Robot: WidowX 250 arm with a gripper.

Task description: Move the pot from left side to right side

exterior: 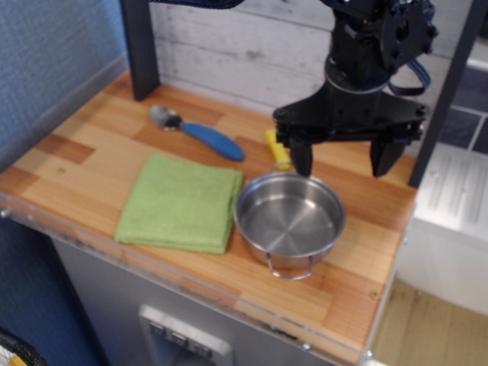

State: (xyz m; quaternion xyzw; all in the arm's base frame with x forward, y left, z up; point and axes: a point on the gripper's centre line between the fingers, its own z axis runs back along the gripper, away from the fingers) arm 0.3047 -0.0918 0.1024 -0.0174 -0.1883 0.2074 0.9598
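The shiny steel pot (pixel 290 221) stands on the wooden counter toward the right, just right of the green cloth (pixel 179 202). One wire loop handle points at the front edge; the other is at the back by a yellow object. My black gripper (pixel 341 160) hangs above the pot's far rim, open wide and empty, clear of the pot. Its left finger (pixel 301 156) is over the back rim, the right finger past the pot's right side.
A metal spoon with a blue handle (pixel 200 133) lies behind the cloth. A yellow handle-shaped object (pixel 277 149) lies behind the pot. A dark post (pixel 141 49) stands at the back left. The counter's front edge (pixel 229 293) is near the pot.
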